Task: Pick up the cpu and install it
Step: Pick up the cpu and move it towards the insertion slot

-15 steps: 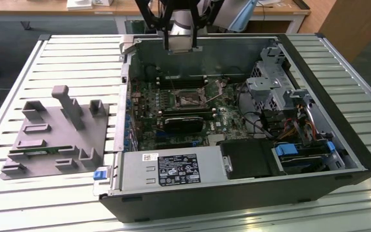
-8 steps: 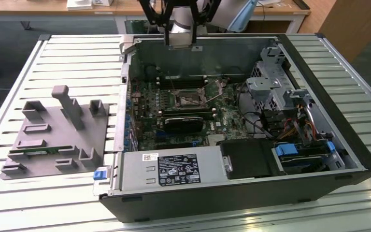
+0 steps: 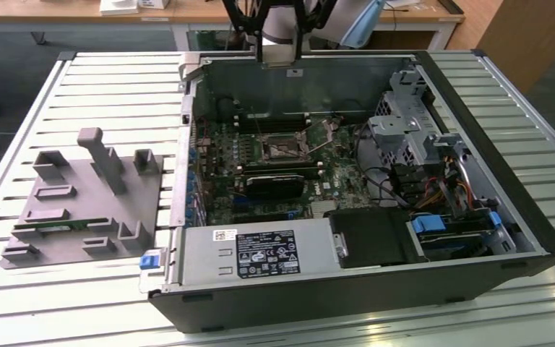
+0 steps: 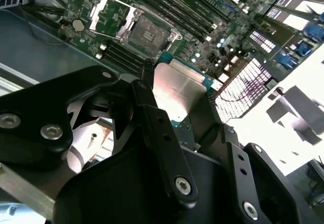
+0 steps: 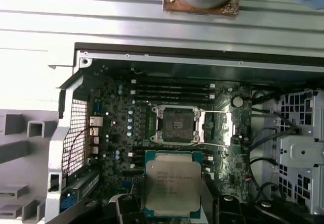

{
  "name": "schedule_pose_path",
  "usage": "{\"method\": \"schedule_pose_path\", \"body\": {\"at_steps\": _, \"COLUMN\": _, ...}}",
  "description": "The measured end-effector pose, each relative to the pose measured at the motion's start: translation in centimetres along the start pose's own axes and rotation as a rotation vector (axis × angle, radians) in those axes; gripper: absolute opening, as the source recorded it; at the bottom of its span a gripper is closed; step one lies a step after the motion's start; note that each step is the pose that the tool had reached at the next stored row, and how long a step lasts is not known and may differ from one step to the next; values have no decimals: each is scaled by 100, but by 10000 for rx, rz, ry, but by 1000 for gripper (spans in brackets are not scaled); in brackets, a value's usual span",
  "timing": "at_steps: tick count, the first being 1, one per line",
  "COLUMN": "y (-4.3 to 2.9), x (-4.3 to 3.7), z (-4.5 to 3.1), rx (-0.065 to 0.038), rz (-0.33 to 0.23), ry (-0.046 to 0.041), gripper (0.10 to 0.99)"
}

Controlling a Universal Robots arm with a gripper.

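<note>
Gripper [image 4: 178,100] fingers [image 4: 152,118] are closed on two opposite edges of the cpu [image 4: 177,87], metal plate facing the first wrist camera [image 5: 172,183]. In the exterior view the gripper [image 3: 280,58] is at the top centre of the frame, above the far wall of the open computer case [image 3: 355,289]. The cpu is held clear of the motherboard [image 3: 258,181], short of the open socket [image 5: 177,125] at mid-frame [image 3: 282,148].

My end effector [image 4: 179,95] grips the cpu [image 5: 172,183] by opposite edges: small, flat, square, silvery-grey plate on green board.
</note>
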State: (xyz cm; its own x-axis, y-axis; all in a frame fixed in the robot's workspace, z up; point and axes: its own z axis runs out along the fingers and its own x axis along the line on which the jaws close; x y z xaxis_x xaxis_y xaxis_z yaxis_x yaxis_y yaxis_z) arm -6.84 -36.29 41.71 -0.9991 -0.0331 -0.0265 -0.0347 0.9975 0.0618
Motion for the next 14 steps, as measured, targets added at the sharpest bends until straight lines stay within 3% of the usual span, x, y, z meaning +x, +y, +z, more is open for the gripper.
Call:
{"method": "schedule_pose_path", "body": {"at_steps": 8, "y": 98, "x": -57, "z": 38, "rx": 0, "rz": -2, "ry": -8, "gripper": 529}}
{"method": "schedule_pose_path", "body": {"at_steps": 14, "y": 128, "x": -251, "z": 52, "rx": 0, "rz": -2, "ry": -8, "gripper": 529}}
